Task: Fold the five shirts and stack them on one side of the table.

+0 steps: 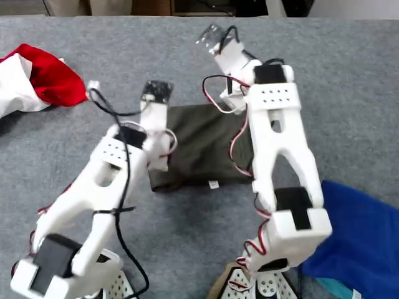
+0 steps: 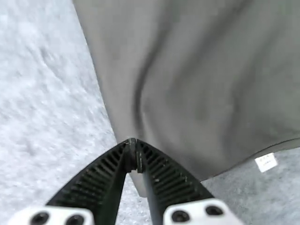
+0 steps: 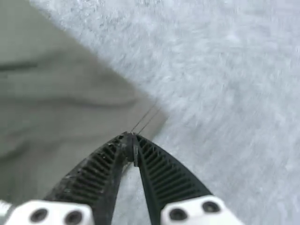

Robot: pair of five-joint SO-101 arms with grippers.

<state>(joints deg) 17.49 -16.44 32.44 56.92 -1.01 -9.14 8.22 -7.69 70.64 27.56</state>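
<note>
The olive shirt lies mid-worktop between the arms, folded into a flat rectangle. The left tool, tips pressed together, sits at the shirt's left edge. The right tool, tips also together, sits at one corner. Whether either pinches cloth is unclear. A white tag shows at the near edge.

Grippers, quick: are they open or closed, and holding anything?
Left gripper: closed at the edge of the dark shirt; hold unclear.
Right gripper: closed; hold unclear.
</note>
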